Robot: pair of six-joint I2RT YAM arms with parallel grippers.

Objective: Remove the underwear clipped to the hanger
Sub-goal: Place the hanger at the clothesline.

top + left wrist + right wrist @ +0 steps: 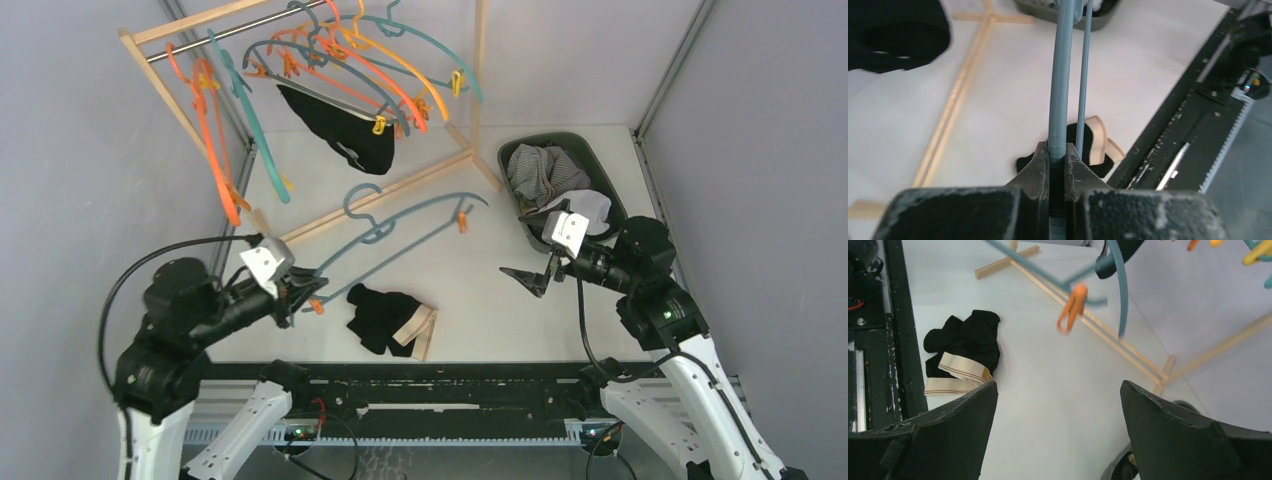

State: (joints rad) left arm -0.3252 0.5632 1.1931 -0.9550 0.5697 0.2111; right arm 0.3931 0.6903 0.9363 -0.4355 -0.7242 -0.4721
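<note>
Two black briefs show; the next move prob. turns on the hanger in L claw. Lower left of top view: L claw [300, 292] is closed tight on one end of a blue hanger [1060, 75], jaws pinching the bar w/ no gap in its wrist view. The hanger runs from there up-right toward frame centre, an orange clip [1073, 307] near its far end, no cloth on it. Just below the bar, lower centre, the loose brief [383, 315] lies crumpled on the table, free of any clip: soft black cloth, beige striped waistband folded at its right end, long axis approx. left-right in frame. It sits between the claws, nearer L, but L is busy, so R looks the likelier picker; from R it lies to frame left and a bit lower. Upper centre: 2nd brief [345, 125] hangs clipped to a hanger on the rack [400, 183], well apart from both claws. Right of centre: R claw [525, 277] is spread wide, holding nothing. Upper right: basket [545, 138] w/ cloth already in it.
</note>
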